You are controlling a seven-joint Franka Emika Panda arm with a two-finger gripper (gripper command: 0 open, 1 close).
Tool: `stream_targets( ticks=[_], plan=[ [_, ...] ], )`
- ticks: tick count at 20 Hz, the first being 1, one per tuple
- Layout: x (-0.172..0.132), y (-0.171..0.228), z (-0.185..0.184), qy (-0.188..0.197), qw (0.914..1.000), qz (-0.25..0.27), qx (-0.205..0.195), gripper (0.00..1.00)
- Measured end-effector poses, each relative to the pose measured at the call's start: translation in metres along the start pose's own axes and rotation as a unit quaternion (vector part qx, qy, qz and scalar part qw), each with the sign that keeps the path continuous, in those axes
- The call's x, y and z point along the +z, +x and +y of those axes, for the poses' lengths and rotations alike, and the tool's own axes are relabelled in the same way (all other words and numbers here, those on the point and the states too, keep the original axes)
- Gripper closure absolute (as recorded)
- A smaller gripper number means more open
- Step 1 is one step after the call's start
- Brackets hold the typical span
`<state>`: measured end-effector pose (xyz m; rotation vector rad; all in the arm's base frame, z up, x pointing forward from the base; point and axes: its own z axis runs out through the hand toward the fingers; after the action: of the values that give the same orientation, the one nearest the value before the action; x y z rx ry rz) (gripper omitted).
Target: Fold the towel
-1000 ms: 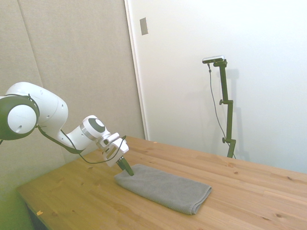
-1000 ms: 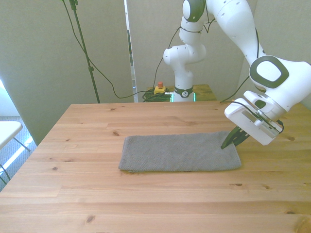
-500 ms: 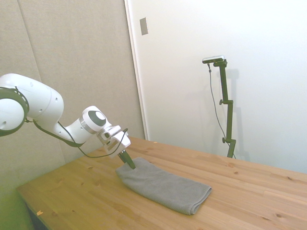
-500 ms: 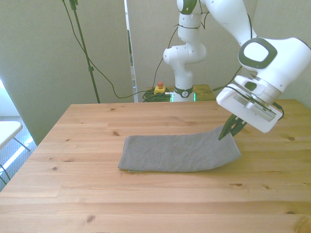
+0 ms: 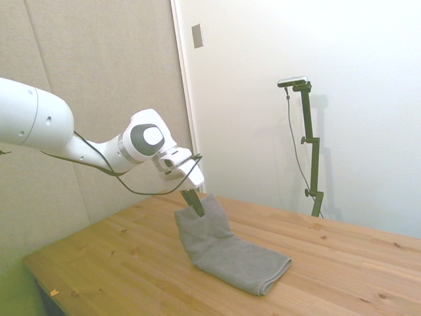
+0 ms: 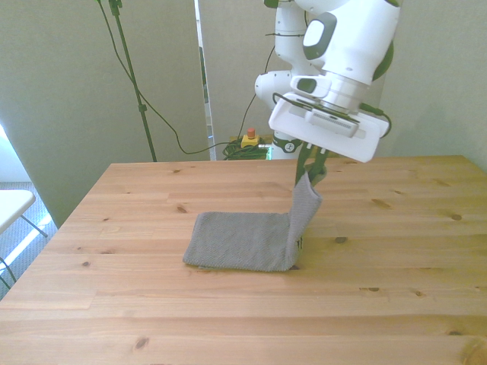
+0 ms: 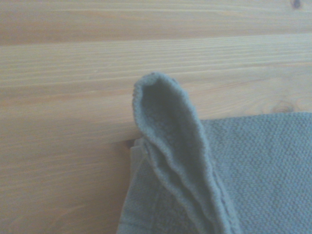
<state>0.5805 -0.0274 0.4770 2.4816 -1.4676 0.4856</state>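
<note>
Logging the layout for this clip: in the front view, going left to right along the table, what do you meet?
Bare table → flat part of the grey towel → the towel's lifted end, pinched in the gripper → bare table again.

Bright, even room light; wrist view slightly soft.

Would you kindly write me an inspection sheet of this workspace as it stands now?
Surface: wooden table, bare around the cloth.
Job's things: grey towel, one end lifted upright, the rest flat.
Clutter: nothing seen.
Grippers: gripper shut on the towel's raised end.
Cables: black cable hanging behind the table; a black loop along the wrist.
Surroundings: beige wall panels; red button on yellow box near the arm's base.
</note>
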Motion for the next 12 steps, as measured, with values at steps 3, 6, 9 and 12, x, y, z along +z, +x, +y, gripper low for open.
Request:
stream_targets(
  ticks=[3,6,9,12],
  plan=[
    [0.007,0.03,0.024,0.002,0.9998,-0.008,0.02,1.0],
    [0.027,0.061,0.051,-0.001,0.999,-0.021,0.04,0.0],
    [0.052,0.082,0.07,-0.009,0.9977,-0.036,0.057,0.0],
    [0.075,0.094,0.079,-0.011,0.9964,-0.046,0.07,0.0]
  ],
)
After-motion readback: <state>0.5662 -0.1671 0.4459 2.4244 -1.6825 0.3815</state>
